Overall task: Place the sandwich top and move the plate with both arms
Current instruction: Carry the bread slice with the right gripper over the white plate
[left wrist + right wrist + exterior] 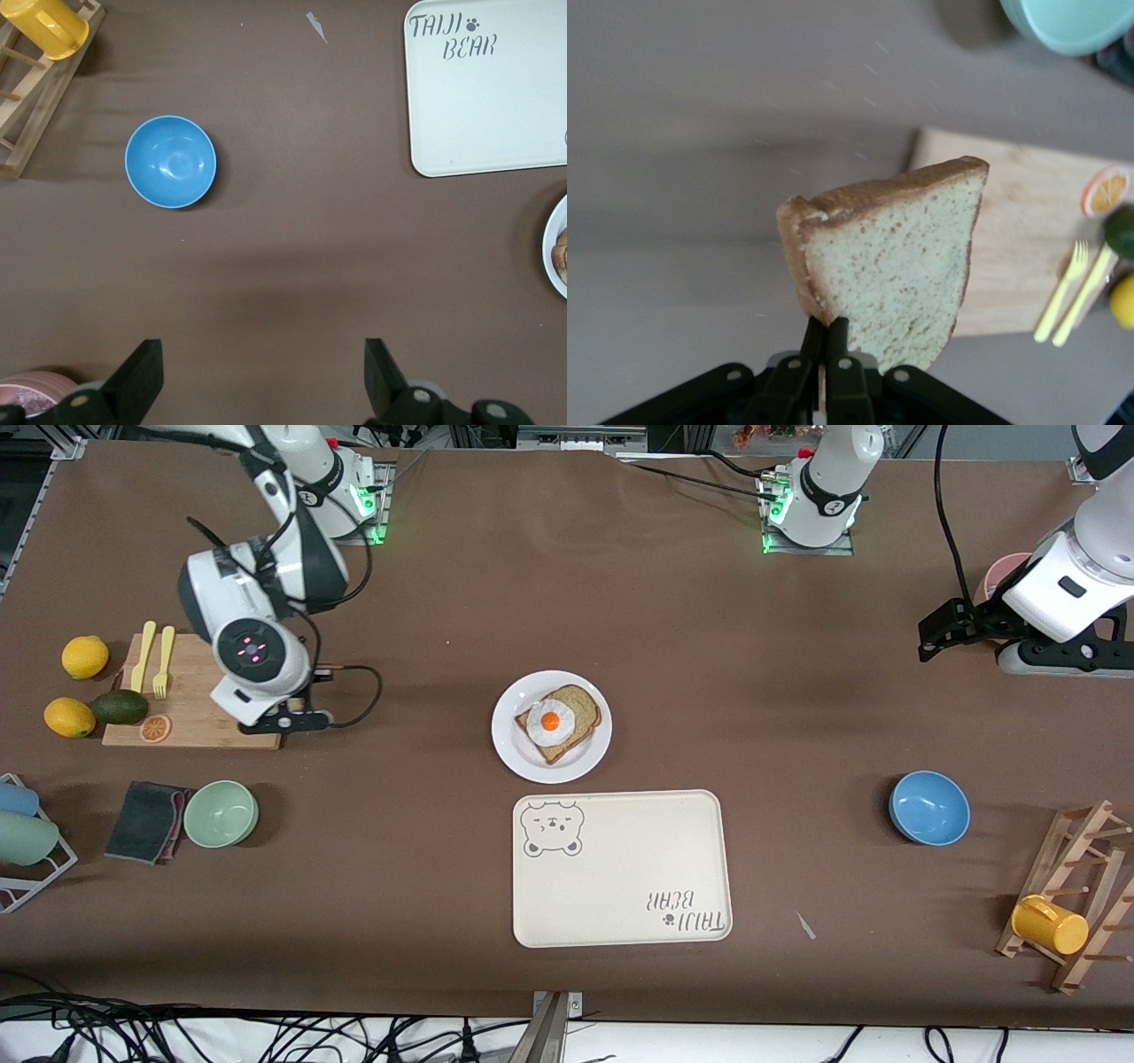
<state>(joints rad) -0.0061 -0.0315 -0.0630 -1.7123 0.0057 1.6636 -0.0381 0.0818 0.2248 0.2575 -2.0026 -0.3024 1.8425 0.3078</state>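
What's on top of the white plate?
On the plate lies a bread slice with a fried egg on it. The plate's middle is covered, so anything under the bread can't be seen.

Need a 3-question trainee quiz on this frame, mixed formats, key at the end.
1. True or false: the right tool is shut on the sandwich top.
2. What lies on the bread on the plate? A) a fried egg B) an orange slice C) nothing
3. Fill in: the left tool is open over bare table, with the ____ bowl in its wrist view.

Key: 1 true. 2 A: a fried egg tops the bread slice. 3 blue.
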